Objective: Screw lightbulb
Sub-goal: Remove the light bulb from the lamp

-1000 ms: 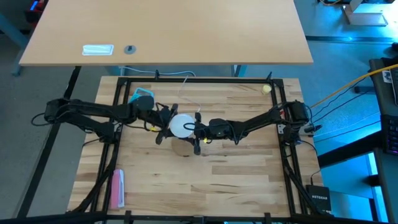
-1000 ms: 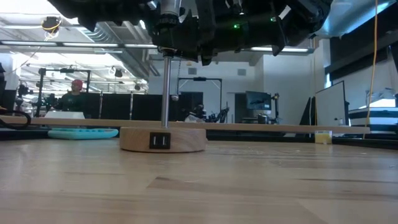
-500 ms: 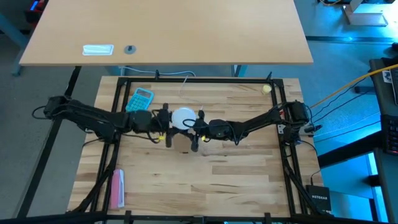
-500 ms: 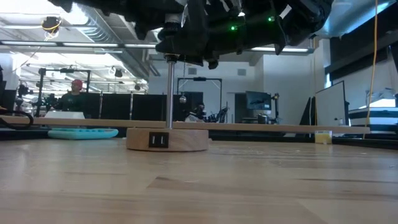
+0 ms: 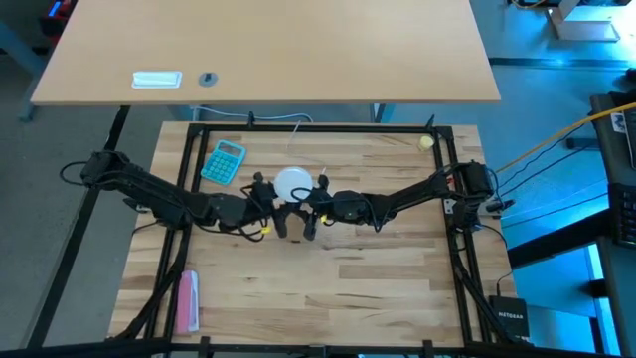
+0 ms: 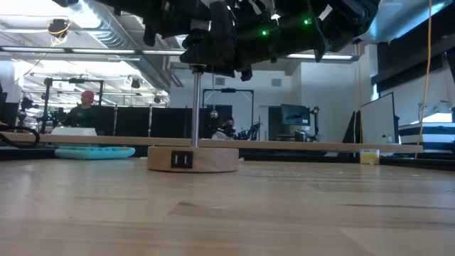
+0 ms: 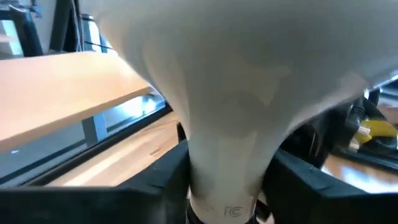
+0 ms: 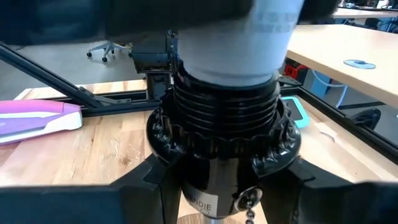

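The white lightbulb [image 5: 292, 183] sits on top of a lamp: a black ribbed socket [image 8: 224, 118] on a metal pole [image 6: 195, 107], which stands on a round wooden disc [image 6: 192, 158] on the table. My left gripper [image 5: 273, 204] comes from the table's left and is shut on the bulb, which fills the left wrist view [image 7: 236, 68]. My right gripper [image 5: 316, 207] comes from the table's right and is shut on the socket just below the bulb. In the low view both grippers crowd the pole's top [image 6: 213, 43] and hide the bulb. My left gripper pinches the bulb's narrow neck [image 7: 227, 180] between its two fingers [image 7: 155, 186], one on each side, coming level from the table's left. The bulb stands upright, dome up, its lower end in the socket. My right gripper pinches the black socket [image 8: 217, 186] between its two fingers [image 8: 143, 186], below its ribbed collar, coming level from the table's right. The socket stands upright on the pole, with the bulb's white neck [image 8: 242, 43] on top of it.
A teal calculator [image 5: 225, 159] lies at the far left of the table. A pink and white object [image 5: 187, 300] lies near the front left corner. A small yellow ball [image 5: 425, 142] sits at the far right. A person [image 6: 87, 99] is in the room behind.
My left arm has swung toward the table's near edge, uncovering the calculator, while its gripper stays at the bulb. The bulb and the lamp's top have shifted a little toward the far edge, and the wooden disc has slid slightly along the table.
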Action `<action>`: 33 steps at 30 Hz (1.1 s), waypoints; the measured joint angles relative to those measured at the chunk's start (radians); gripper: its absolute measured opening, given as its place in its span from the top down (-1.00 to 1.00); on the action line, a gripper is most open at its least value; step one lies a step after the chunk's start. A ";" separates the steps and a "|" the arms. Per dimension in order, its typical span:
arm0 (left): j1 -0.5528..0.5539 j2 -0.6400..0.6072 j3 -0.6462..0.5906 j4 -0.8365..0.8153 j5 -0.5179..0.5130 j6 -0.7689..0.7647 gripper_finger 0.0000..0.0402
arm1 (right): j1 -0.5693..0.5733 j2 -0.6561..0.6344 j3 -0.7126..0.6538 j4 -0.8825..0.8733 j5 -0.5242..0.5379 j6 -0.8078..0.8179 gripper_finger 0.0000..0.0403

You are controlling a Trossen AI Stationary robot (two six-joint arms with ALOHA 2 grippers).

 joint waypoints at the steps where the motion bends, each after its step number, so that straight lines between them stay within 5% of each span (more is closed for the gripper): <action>1: 0.000 -0.006 -0.001 -0.016 0.011 0.006 0.09 | 0.000 0.000 0.002 -0.002 -0.003 -0.003 0.20; 7: 0.002 -0.064 -0.001 -0.056 0.086 -0.001 -0.36 | -0.002 0.000 0.002 -0.005 -0.005 -0.007 0.20; 15: 0.020 -0.218 -0.002 -0.340 0.222 0.020 -0.42 | -0.002 0.000 0.002 -0.002 -0.036 -0.015 0.22; 22: 0.242 -0.279 -0.002 -0.411 0.695 0.163 -0.37 | -0.002 0.000 0.002 0.009 -0.065 -0.029 0.23; 33: 0.606 -0.225 -0.002 -0.281 1.416 0.286 -0.27 | -0.002 0.000 0.002 0.023 -0.115 -0.051 0.23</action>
